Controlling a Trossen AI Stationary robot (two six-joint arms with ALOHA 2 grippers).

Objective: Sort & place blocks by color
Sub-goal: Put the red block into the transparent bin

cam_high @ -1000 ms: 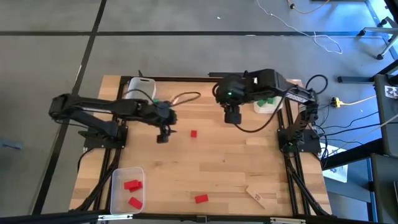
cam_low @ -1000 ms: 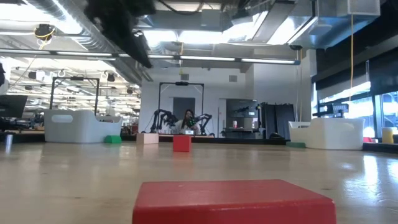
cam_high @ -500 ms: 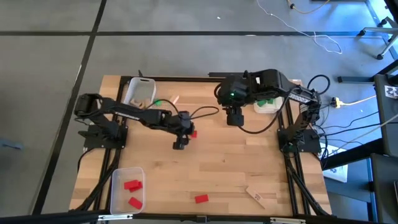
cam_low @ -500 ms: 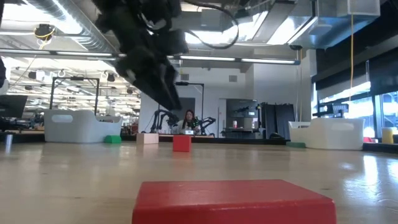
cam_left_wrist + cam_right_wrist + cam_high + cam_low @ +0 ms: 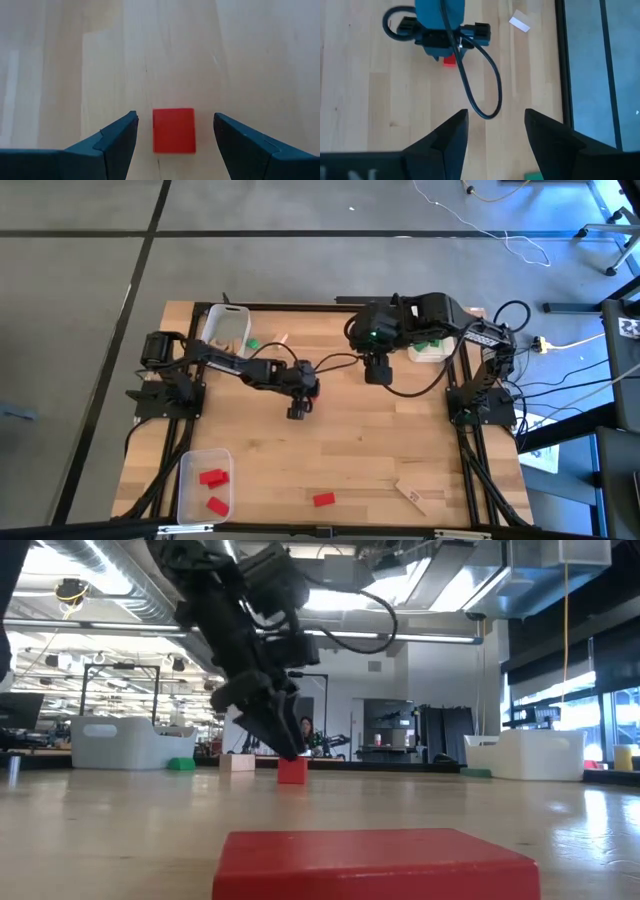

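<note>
A red block point(image 5: 174, 130) lies flat on the wood table near its middle; the low view also shows this block point(image 5: 292, 771). My left gripper point(image 5: 175, 116) is open and slants down over it, one finger on each side, with a gap to the block on both sides. In the high view the left gripper point(image 5: 297, 411) covers that block. My right gripper point(image 5: 495, 131) hangs open high above the far right part of the table point(image 5: 377, 370), with nothing between its fingers.
A clear bin point(image 5: 187, 500) at the near left holds two red blocks. Another red block point(image 5: 323, 499) and a pale wood block point(image 5: 410, 496) lie near the front edge. A white bin point(image 5: 226, 325) stands far left beside a green block point(image 5: 252, 343); a bin with green blocks point(image 5: 430, 344) stands far right.
My left gripper has swung from the far left toward the table's middle and come down over the red block, staying open. The block has not moved.
</note>
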